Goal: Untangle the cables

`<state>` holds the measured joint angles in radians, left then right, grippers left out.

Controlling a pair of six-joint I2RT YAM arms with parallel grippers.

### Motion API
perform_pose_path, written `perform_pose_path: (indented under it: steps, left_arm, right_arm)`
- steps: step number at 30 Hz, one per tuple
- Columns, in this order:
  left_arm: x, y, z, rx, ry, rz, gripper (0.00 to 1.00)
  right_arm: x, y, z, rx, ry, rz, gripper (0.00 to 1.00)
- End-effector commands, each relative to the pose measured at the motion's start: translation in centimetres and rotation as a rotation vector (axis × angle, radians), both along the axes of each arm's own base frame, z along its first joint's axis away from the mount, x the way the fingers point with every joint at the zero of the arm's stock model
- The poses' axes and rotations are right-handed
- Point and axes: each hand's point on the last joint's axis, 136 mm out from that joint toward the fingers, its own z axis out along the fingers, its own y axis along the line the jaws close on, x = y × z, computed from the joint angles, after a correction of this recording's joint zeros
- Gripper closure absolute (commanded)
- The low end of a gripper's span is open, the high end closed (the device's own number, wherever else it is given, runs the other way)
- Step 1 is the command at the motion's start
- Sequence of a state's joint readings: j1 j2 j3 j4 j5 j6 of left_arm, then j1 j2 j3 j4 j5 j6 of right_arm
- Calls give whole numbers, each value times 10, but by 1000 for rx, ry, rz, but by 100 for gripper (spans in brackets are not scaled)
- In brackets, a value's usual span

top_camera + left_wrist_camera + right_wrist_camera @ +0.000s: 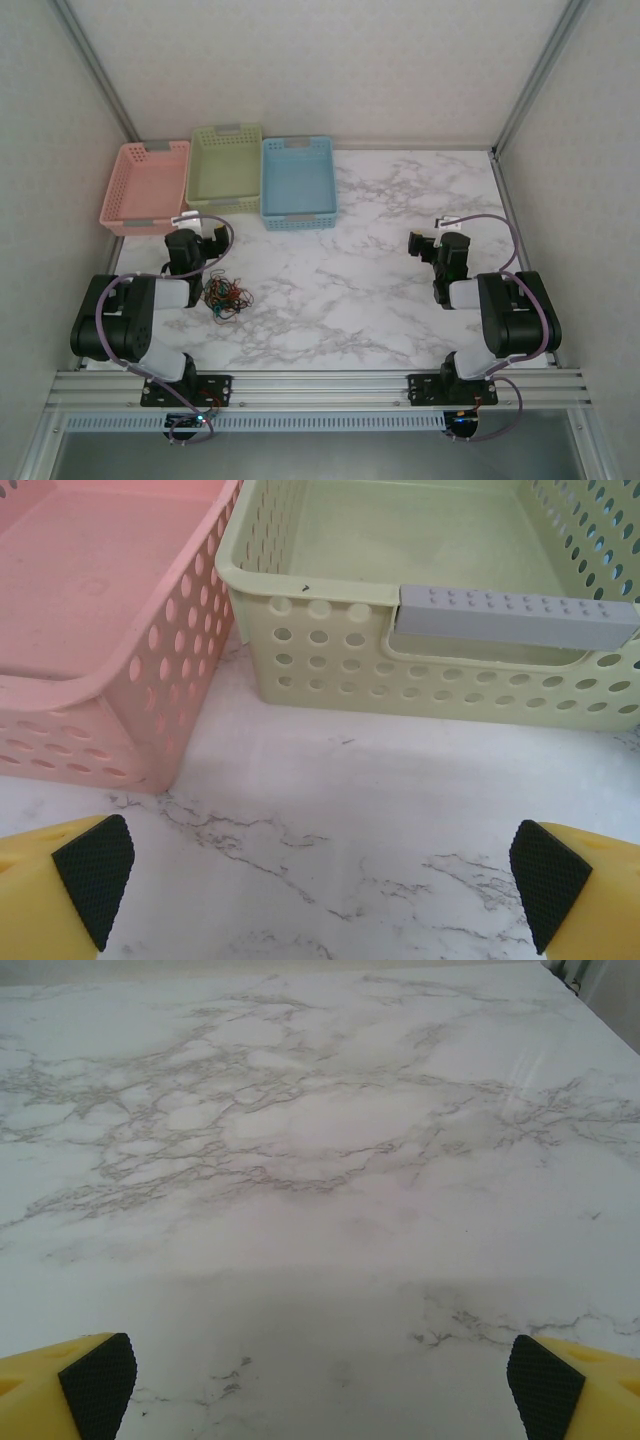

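The left gripper (320,880) hangs wide open and empty over the counter (330,780), facing the pink basket (100,630) and the green basket (420,600). The right gripper (320,1370) — spread just as wide, holding nothing — hovers above the marble. The cables (226,296) lie in a tangled heap on the counter, just beside the left arm (140,320).
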<state>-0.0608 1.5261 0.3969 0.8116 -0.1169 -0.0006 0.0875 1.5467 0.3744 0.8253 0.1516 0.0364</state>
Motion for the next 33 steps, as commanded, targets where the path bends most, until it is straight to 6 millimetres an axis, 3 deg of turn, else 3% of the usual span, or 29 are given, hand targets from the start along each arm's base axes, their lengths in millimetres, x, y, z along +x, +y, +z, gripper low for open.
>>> perform_pose_path:
  steps: [1,22,25,27,30,33]
  left_arm:
    - [4,7,6,-3,-29,31,0]
    - [3,8,9,4,-35,44,0]
    - [-4,11,35,17,25,83,0]
    - [-9,14,73,-54,26,133,0]
    - [-17,3,121,-176,-97,103,0]
    - [-24,22,147,-370,-167,268,0]
  right_arm:
    - [7,2,11,-4,-31,16,1]
    - [7,2,10,-3,-28,18,1]
    - [7,1,10,-4,-28,16,1]
    - [7,1,11,-3,-29,18,1]
    - [7,1,10,-4,-29,19,1]
    - [7,2,11,-4,-30,20,1]
